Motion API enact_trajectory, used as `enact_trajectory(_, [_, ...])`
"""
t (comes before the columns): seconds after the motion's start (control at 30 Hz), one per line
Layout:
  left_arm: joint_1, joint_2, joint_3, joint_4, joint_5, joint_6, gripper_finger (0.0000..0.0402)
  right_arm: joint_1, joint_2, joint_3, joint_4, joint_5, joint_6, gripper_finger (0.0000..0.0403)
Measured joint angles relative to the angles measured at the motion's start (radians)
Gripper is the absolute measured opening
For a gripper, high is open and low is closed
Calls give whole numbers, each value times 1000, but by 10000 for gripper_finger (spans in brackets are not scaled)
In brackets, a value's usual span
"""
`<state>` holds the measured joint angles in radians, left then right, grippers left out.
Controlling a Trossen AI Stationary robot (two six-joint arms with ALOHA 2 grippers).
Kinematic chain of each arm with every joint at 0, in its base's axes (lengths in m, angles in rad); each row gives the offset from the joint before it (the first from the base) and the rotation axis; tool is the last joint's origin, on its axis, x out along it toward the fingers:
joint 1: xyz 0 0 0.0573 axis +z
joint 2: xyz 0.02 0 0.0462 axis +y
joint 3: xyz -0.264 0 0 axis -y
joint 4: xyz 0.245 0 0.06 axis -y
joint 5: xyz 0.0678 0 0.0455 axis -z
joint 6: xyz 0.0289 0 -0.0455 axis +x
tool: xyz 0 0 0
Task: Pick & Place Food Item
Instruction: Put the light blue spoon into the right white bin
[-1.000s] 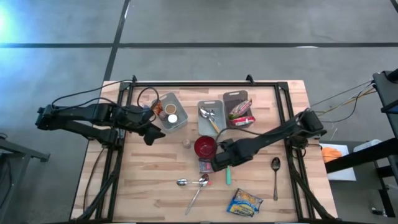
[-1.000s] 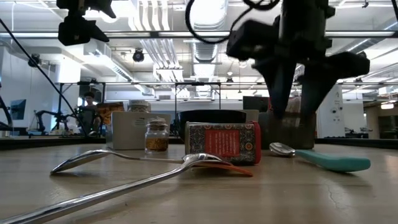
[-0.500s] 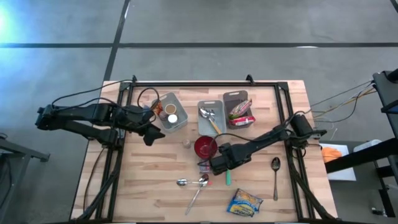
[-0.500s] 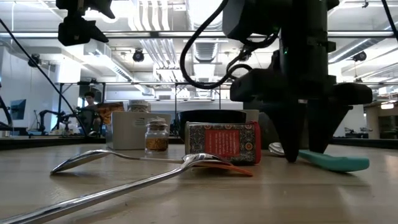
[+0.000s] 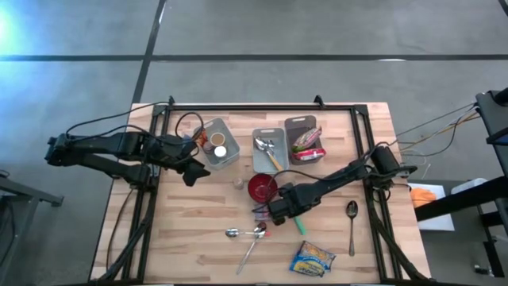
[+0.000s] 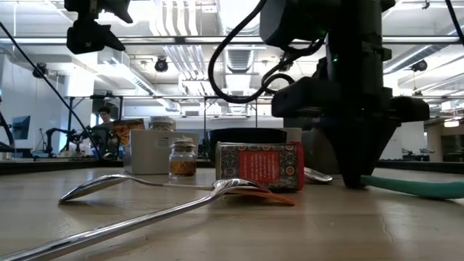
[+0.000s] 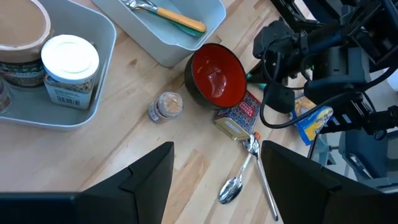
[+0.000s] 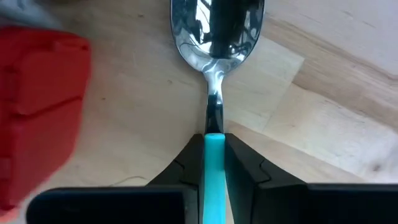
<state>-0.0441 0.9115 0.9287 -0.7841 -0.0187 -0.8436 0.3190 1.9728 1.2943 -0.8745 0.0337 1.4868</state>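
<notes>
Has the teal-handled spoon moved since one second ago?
Yes. In the high view the teal-handled spoon has swung: its handle now angles away from the red bowl, clamped by the right gripper.

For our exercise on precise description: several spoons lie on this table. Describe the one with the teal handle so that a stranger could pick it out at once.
Start at the round red bowl in the middle of the light wooden table. Just beside it, toward the table's front edge, the right gripper is shut on the teal-handled spoon. Its coloured handle sets it apart: no other loose spoon on the tabletop has a teal one.
</notes>
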Motion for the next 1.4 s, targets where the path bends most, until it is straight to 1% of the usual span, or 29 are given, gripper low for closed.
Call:
enact_trajectory(0.1, [0,0,0,0,0,0,246,5,-38,-3,-47,11,-7,30])
enact_trajectory(0.23, [0,0,0,0,0,2,246,9,-138,1,-133,56,-25,30])
enact_trajectory(0.37, [0,0,0,0,0,2,246,10,-271,5,-177,137,-49,30])
enact_trajectory(0.47, [0,0,0,1,0,2,246,-2,-380,7,-156,235,-170,30])
enact_trajectory(0.57, [0,0,0,2,0,2,246,-52,-465,7,-158,307,-241,30])
enact_trajectory(0.63, [0,0,0,7,1,2,246,-112,-505,7,-157,319,-300,30])
enact_trajectory(0.7, [0,0,0,9,7,1,246,-177,-529,7,-143,319,-399,30])
enact_trajectory(0.8, [0,0,0,9,12,2,246,-278,-540,7,-62,292,-581,30])
enact_trajectory(0.9, [0,0,0,9,12,2,246,-386,-531,7,52,215,-735,30])
enact_trajectory(1.0, [0,0,0,9,12,2,246,-490,-497,7,147,136,-811,30])
enact_trajectory(1.07, [0,1,0,9,12,2,246,-547,-472,7,174,96,-842,30])
enact_trajectory(1.13, [0,1,0,8,12,2,246,-580,-445,8,219,66,-890,30])
enact_trajectory(1.27, [0,1,0,8,12,1,246,-602,-368,46,263,13,-961,30])
enact_trajectory(1.4, [0,1,0,8,12,0,246,-618,-256,129,218,-27,-1023,30])
